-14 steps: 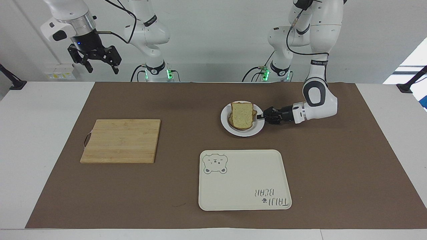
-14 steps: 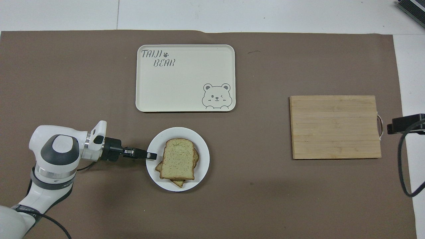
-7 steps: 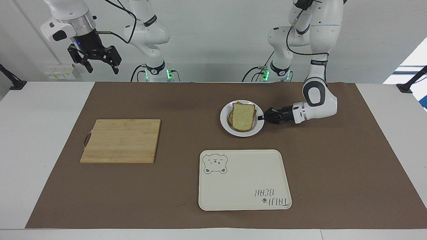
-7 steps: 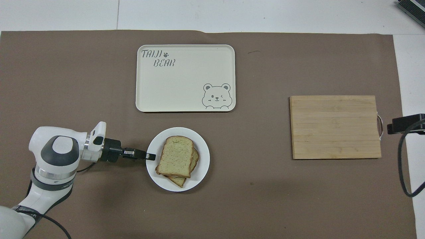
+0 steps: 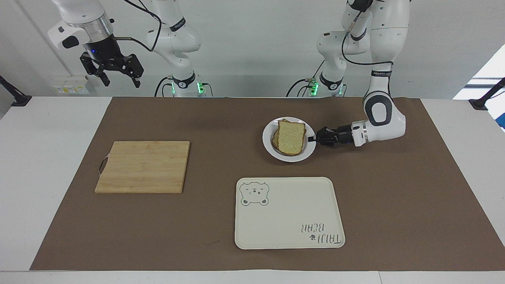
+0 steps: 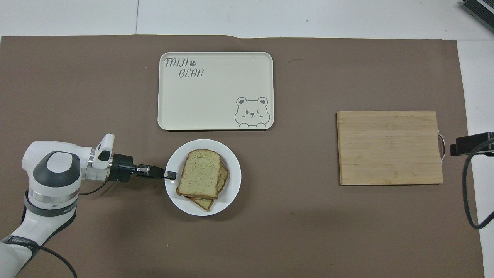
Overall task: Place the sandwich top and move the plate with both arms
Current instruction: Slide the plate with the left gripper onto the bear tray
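Wooden board [image 5: 143, 167] sits at mid-left of the facing view, and above it, upper left, my right pincer [image 5: 118, 75] waits in the air, spread open. Centre frame, the sandwich top [image 5: 291, 137] lies on the lower slice on the plate [image 5: 272, 149]. Just right of it, my left pincer [image 5: 314, 138] is clamped on the plate's rim. I judge the plate must travel level and slowly toward the tray [image 5: 289, 213] below, or the bread slides

A brown mat [image 6: 115, 96] covers the white surface [image 6: 270, 15]. In the overhead view, a cream bear-printed tray [image 6: 215, 90] lies at 12 o'clock, and a wooden cutting board [image 6: 389, 148] lies at 3 o'clock, well apart.
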You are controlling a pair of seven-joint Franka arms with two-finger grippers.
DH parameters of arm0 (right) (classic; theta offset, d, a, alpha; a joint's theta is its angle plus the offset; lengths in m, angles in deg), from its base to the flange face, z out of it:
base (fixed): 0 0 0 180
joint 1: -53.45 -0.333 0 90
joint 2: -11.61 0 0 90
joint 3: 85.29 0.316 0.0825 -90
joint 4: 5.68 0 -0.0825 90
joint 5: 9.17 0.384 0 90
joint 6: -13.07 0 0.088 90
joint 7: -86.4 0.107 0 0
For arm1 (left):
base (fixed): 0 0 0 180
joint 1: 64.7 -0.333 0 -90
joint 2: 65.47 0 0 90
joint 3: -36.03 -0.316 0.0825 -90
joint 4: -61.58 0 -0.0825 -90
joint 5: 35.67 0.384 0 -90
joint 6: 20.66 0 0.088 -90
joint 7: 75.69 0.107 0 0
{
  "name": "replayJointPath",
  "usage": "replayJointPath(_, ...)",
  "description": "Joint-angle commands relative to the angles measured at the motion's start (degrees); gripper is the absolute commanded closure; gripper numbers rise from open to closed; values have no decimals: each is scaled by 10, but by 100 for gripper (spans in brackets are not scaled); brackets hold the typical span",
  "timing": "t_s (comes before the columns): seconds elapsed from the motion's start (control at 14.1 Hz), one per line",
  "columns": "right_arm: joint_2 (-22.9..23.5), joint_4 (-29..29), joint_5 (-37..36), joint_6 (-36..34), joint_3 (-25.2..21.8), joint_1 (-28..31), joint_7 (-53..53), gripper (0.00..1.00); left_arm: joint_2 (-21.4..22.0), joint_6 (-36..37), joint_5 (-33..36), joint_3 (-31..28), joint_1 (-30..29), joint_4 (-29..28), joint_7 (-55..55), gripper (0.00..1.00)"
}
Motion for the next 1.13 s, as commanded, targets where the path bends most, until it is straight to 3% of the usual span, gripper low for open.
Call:
replayJointPath(0.0, 4, -9, 1, -7, 5, 6, 5, 0, 7, 36, -10, -1, -5, 46, -53, 100)
replayJointPath(0.21, 4, -9, 1, -6, 5, 6, 5, 0, -26, 72, -8, 0, -14, 117, -91, 100)
replayJointPath(0.71, 4, -10, 1, -6, 5, 6, 5, 0, -106, 75, 5, 2, -19, 261, -154, 100)
replayJointPath(1.06, 4, -10, 1, -7, 5, 6, 5, 0, -200, 85, 7, 9, -20, 401, -191, 100)
